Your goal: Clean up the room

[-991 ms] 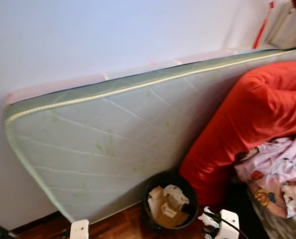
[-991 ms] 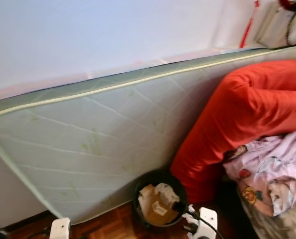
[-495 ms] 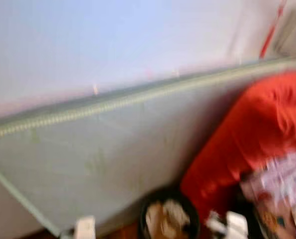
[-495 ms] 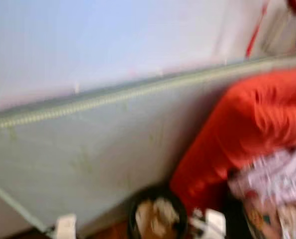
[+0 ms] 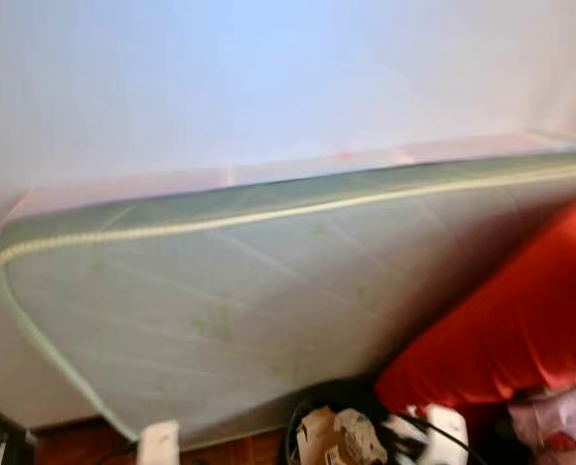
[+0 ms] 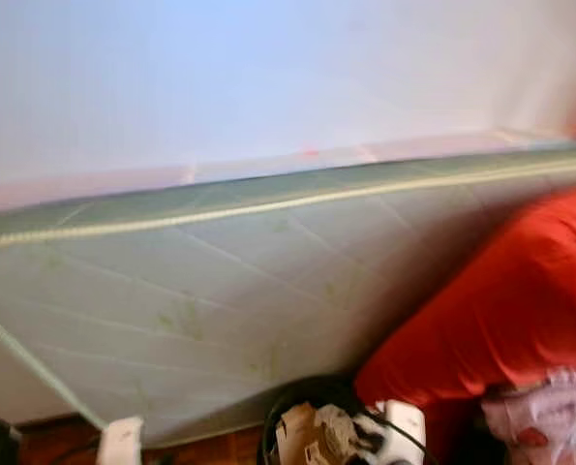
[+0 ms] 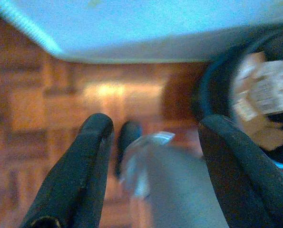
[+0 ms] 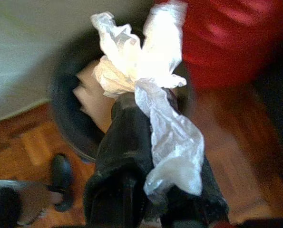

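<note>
While the mattress (image 5: pixel 268 291) is leaning on the wall beside the black bin (image 5: pixel 341 436), I'm seeing parquet (image 7: pixel 32 118) under my spread left gripper (image 7: pixel 153 142); my right gripper (image 8: pixel 146 128) is pinching crumpled plastic (image 8: pixel 146 61) over that bin.

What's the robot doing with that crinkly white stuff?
It is tidying up. Its right pincer is shut on a crumpled piece of white plastic wrap and holds it right above a black bin that already has cardboard and paper in it. The bin stands on the wooden floor against a mattress leaning on the wall, next to a big red cushion. The left pincer is open, holding nothing, over the floor beside the bin.
</note>
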### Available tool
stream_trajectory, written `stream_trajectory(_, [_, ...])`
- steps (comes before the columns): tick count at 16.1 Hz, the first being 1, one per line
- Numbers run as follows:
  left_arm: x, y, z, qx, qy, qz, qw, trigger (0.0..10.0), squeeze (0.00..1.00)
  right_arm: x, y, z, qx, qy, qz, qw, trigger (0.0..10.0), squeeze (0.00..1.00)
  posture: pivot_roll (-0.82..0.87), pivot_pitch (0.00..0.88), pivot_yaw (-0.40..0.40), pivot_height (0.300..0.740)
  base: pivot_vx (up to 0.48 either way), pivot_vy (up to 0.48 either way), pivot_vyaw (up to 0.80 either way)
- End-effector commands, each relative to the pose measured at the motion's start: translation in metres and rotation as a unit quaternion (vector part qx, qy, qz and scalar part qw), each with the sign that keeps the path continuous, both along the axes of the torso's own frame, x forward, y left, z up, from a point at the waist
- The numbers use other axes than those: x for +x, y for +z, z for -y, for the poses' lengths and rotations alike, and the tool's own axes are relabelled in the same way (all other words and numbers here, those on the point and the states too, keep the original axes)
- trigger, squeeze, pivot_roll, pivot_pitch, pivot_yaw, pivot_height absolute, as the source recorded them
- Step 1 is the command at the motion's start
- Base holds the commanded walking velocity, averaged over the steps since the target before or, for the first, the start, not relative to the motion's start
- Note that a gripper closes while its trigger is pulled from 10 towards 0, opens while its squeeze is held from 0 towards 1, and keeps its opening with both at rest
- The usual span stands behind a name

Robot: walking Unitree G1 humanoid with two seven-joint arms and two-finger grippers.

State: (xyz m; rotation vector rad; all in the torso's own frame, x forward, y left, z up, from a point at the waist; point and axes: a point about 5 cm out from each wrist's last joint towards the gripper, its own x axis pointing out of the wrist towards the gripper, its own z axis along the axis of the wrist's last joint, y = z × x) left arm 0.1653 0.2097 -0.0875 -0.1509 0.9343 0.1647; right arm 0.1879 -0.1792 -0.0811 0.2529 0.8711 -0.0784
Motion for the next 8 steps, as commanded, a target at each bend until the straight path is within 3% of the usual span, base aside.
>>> stream_trajectory(1, [0.0014, -0.0001, 0.0048, -0.004, -0.008, 0.004, 1.0, 10.0, 0.0, -0.0079, -0.0031, 0.0058, 0.0, -0.01, -0.01, 1.0, 10.0, 0.0, 0.13, 0.0, -0.071, 0.74, 0.0, 0.0, 0.0])
stream_trajectory(8, [0.0, -0.0009, 0.0063, -0.008, -0.01, 0.004, 1.0, 10.0, 0.0, -0.0042, -0.002, -0.0026, 0.014, 0.007, -0.002, 1.0, 10.0, 0.0, 0.12, 0.0, -0.072, 0.74, 0.0, 0.0, 0.0])
